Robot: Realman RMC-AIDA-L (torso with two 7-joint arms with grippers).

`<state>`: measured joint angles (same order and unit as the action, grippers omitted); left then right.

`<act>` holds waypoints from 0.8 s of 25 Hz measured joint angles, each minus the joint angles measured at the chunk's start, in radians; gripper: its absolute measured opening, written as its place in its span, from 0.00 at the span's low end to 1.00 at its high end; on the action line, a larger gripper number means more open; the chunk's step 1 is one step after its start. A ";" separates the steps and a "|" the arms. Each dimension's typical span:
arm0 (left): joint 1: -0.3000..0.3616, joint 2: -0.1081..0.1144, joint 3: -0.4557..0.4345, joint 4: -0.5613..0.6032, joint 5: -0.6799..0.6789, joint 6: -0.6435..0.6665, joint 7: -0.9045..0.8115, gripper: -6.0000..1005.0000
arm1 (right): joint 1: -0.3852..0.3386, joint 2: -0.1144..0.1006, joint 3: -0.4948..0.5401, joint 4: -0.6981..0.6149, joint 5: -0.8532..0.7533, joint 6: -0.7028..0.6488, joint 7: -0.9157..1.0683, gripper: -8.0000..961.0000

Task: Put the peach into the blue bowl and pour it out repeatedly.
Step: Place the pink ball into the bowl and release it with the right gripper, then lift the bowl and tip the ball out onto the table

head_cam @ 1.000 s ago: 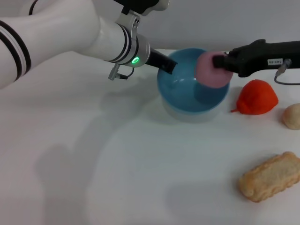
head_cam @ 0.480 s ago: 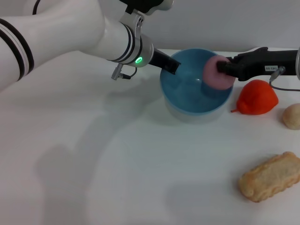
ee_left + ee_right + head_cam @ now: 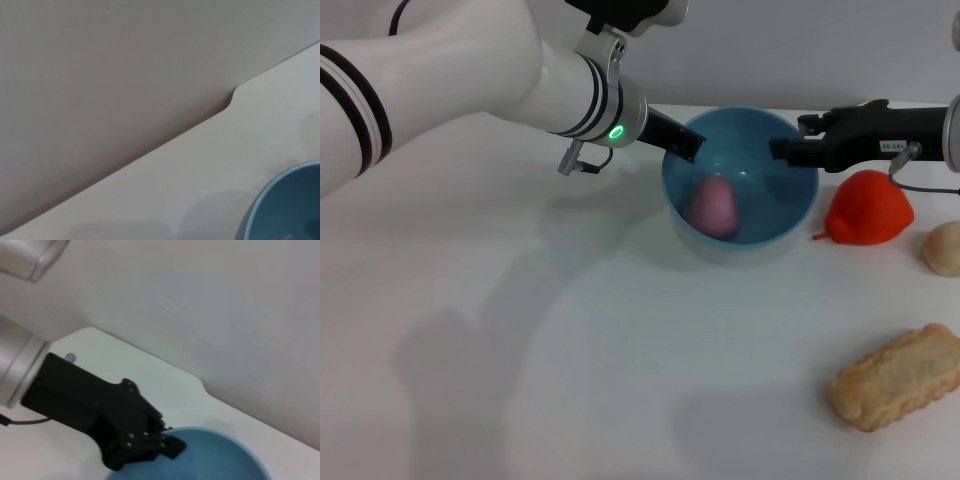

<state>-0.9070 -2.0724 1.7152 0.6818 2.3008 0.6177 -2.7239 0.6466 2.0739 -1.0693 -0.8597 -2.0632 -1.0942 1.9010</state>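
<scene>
From the head view I see the matte pink peach (image 3: 712, 206) lying inside the smooth blue bowl (image 3: 790, 215), left gripper (image 3: 684, 143) pinching its rim, right gripper (image 3: 788, 150) spread empty over the opposite rim. My left wrist view gives only bowl edge and white bench (image 3: 200, 170). Right wrist view adds the left gripper's black blocky fingers (image 3: 150, 442) clamped on the rim.

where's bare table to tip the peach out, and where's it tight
Free: the wide table near and left of the blue bowl. Tight: right side, with the red fruit, beige ball, biscuit.

the blue bowl (image 3: 280, 205) is cut off by the left wrist view's edge, its inside only partly seen there.
</scene>
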 joint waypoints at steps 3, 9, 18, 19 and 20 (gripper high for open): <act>0.001 0.000 0.001 -0.002 0.000 -0.004 0.000 0.00 | -0.028 -0.001 0.008 -0.024 0.004 0.018 0.000 0.43; 0.002 0.001 0.003 -0.004 0.008 -0.017 0.007 0.00 | -0.129 -0.001 0.147 -0.102 0.032 0.072 -0.062 0.56; -0.008 0.002 0.078 0.005 0.009 -0.112 0.053 0.00 | -0.275 0.000 0.303 0.054 0.355 0.128 -0.461 0.59; -0.011 0.002 0.098 0.005 0.012 -0.139 0.065 0.00 | -0.296 0.000 0.308 0.077 0.430 0.124 -0.522 0.59; -0.013 0.001 0.108 0.005 0.014 -0.153 0.071 0.00 | -0.315 -0.001 0.309 0.101 0.498 0.119 -0.570 0.59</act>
<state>-0.9196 -2.0715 1.8229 0.6870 2.3152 0.4650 -2.6531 0.3320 2.0731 -0.7598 -0.7588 -1.5650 -0.9748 1.3309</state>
